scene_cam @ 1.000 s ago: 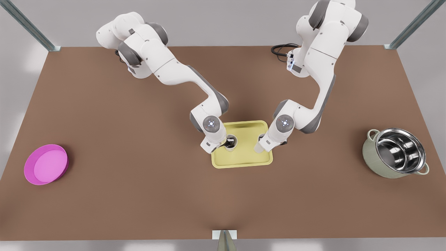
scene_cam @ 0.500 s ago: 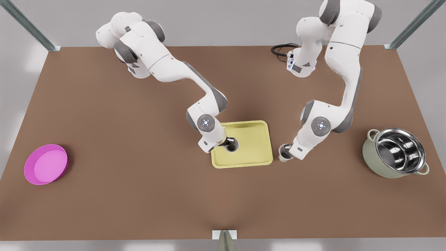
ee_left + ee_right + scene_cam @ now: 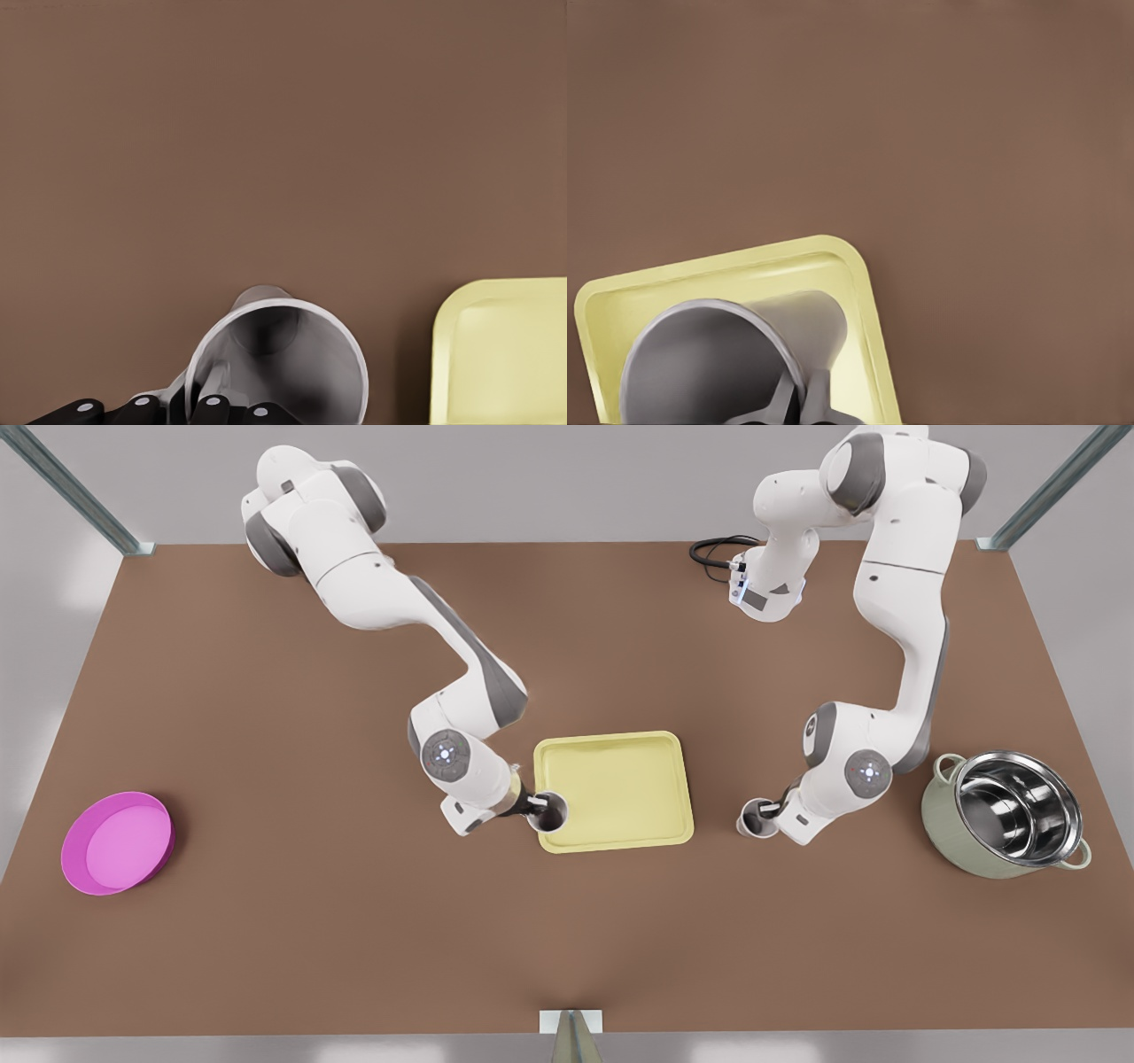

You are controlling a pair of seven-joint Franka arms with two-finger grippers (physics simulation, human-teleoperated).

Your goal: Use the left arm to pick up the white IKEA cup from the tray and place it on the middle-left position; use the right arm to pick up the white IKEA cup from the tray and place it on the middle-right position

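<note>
The pale yellow tray (image 3: 620,840) lies at the table's centre with nothing on it. My left gripper (image 3: 537,807) is shut on the rim of a white cup (image 3: 550,812), which hangs tilted over the tray's edge on the front view's left. In the left wrist view this cup (image 3: 288,354) has brown tabletop behind it and the tray (image 3: 505,354) beside it. My right gripper (image 3: 770,813) is shut on the other white cup (image 3: 755,820), off the tray on the front view's right. The right wrist view has that cup (image 3: 718,363) in front of the tray (image 3: 744,270).
A round magenta dish (image 3: 116,843) sits at the front view's far left. A green pot with a steel bowl inside (image 3: 1010,815) stands at the far right, close to the right arm's wrist. A black cable (image 3: 716,549) lies at the back edge.
Both arms have carried their cups outward from the tray. The left cup went to the tray's left edge; the right cup left the tray and moved right over the table.
</note>
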